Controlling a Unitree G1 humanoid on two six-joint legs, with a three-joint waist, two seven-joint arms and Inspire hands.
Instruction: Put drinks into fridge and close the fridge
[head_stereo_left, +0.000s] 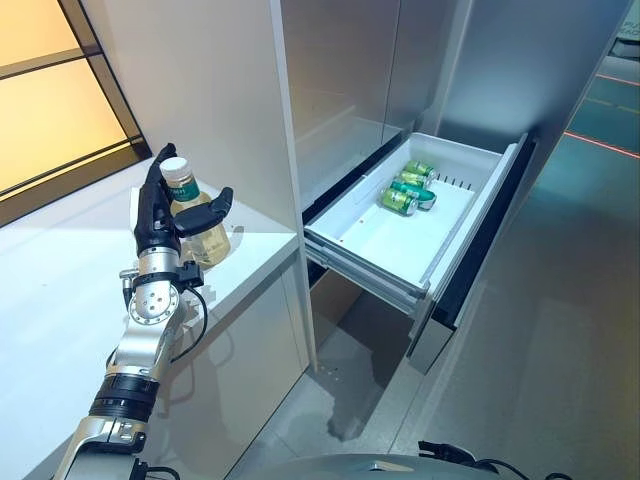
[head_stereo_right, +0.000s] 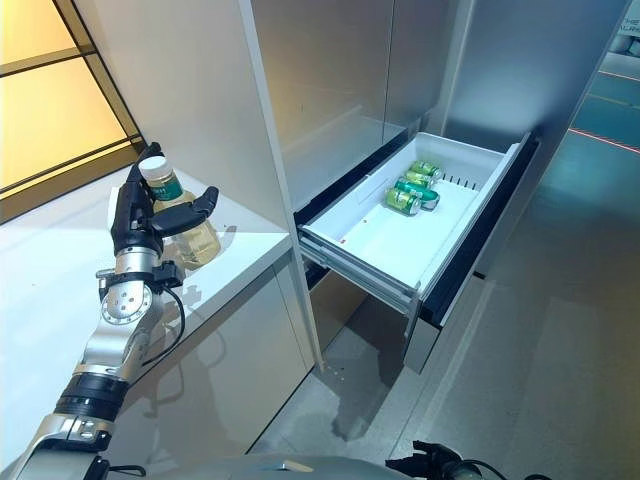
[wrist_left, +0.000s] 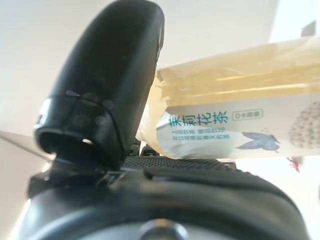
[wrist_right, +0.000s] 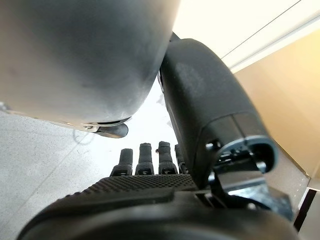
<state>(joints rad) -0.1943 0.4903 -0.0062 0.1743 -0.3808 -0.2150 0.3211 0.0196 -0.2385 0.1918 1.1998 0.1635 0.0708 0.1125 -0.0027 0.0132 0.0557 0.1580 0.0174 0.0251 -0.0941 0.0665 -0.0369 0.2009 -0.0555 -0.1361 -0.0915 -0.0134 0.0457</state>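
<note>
A bottle of pale yellow tea (head_stereo_left: 203, 236) with a white cap stands upright on the white counter (head_stereo_left: 60, 290) next to the fridge's side wall. My left hand (head_stereo_left: 158, 228) is at the bottle. Its fingers (head_stereo_left: 153, 196) stand straight up along the bottle's left side and its thumb (head_stereo_left: 212, 208) reaches across the front, uncurled. In the left wrist view the bottle (wrist_left: 240, 100) lies against the palm beside the thumb (wrist_left: 110, 75). My right hand (wrist_right: 210, 115) shows in the right wrist view with its fingers (wrist_right: 145, 159) straight, holding nothing. The white fridge drawer (head_stereo_left: 470, 235) is pulled out.
Green cans (head_stereo_left: 406, 187) lie at the back of the open drawer, with bare white floor in front of them. The tall grey fridge panel (head_stereo_left: 200, 80) stands between the counter and the drawer. A window (head_stereo_left: 50, 110) lies behind the counter. Grey floor (head_stereo_left: 540, 380) spreads to the right.
</note>
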